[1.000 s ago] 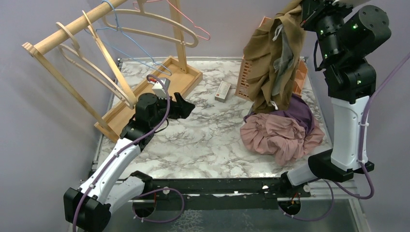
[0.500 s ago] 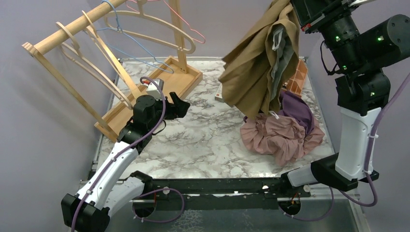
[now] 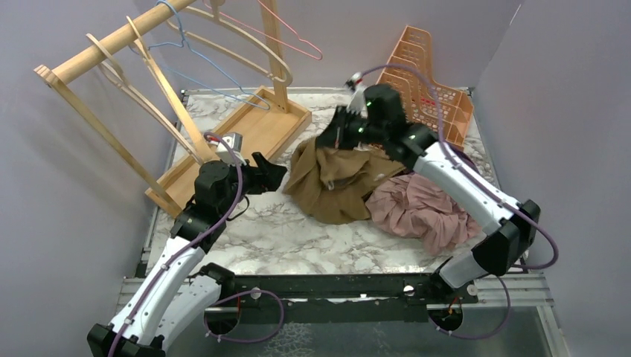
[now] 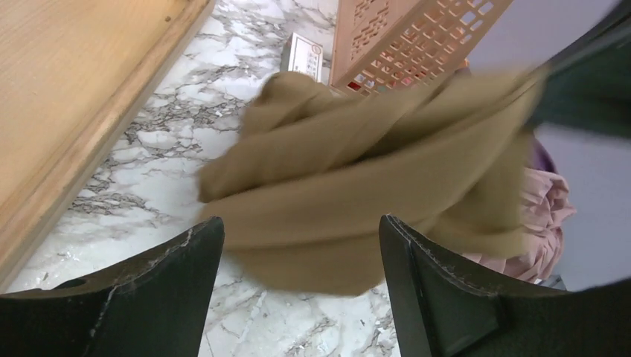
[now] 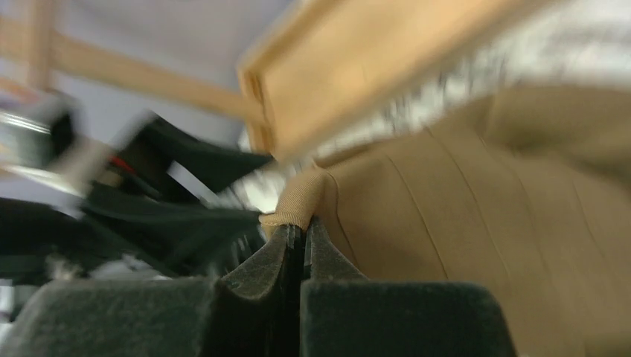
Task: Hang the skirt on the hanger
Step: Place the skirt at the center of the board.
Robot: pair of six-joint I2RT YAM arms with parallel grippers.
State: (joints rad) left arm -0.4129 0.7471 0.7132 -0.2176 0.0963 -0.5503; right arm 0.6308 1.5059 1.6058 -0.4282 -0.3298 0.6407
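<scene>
down from up high, the right arm has swung low and forward, and the tan skirt (image 3: 335, 182) that hung in the air a second ago now swings from its gripper over the marble table (image 3: 298, 230), about mid-table. that arm stretches on a slant from its base at the near right, elbow low, wrist dipped towards the left arm. the right gripper (image 5: 301, 234) has its jaws pinched tight on a folded edge of the skirt. the skirt's right side hangs by the pile of pink cloth (image 3: 420, 212), in front of the orange basket (image 3: 428, 67). the left arm leans forward, its wrist level and turned to the right; the left gripper (image 3: 269, 172) sits just beside the skirt's left edge, jaws spread wide, nothing between them. the hangers (image 3: 245, 44) hang on the wooden rack (image 3: 97, 48) at the far left, well apart from the skirt
</scene>
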